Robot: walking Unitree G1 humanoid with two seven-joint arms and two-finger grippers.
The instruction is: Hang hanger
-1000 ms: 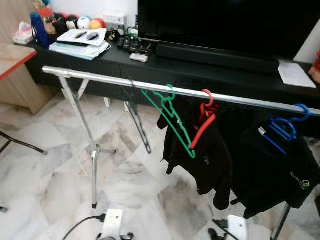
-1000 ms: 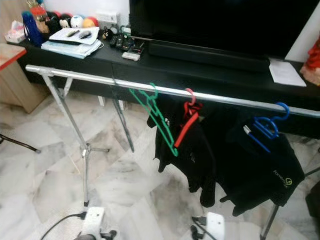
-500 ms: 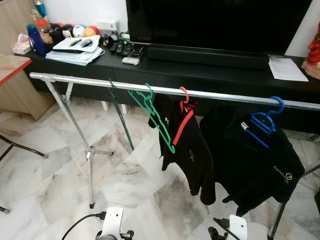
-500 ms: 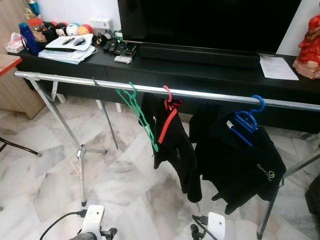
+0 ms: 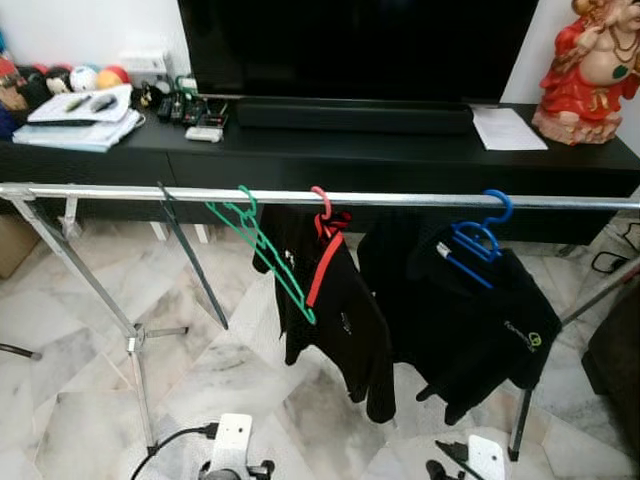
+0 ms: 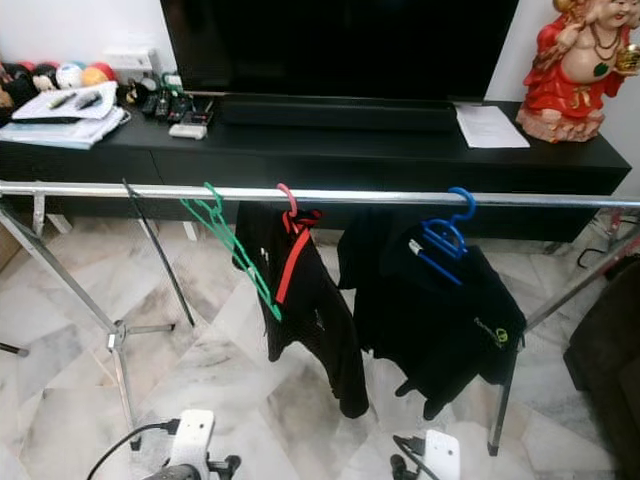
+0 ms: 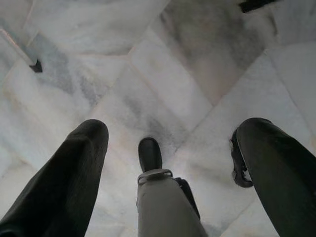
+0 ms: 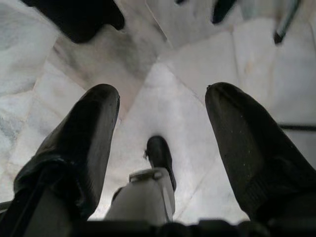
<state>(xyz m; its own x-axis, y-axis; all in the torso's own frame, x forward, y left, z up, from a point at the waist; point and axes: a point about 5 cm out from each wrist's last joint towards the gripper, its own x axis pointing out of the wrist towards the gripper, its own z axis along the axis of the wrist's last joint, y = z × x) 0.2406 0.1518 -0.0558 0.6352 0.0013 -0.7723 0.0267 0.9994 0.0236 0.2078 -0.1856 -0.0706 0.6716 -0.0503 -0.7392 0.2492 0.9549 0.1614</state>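
Both of the robot's arms hang low over the marble floor, the left hand and the right hand each with its two black fingers spread apart and holding nothing. The green hanger, bare of clothing, hooks over the silver rail of the clothes rack, tilted and just beside a red hanger that carries a black garment. Judged from how things lie, the hanging looks done or nearly so; doing the step well now calls for checking that the green hook sits fully over the rail and, if it needs straightening, raising one hand to its neck without brushing the red hanger next to it. Further along the rail a blue hanger holds a black shirt with a small logo, and a thin dark hanger hangs on the other side of the green one. Behind the rack a black TV surface bears a television, a soundbar, remotes, papers and a red figurine. The rack's splayed legs stand closest to the robot's path.
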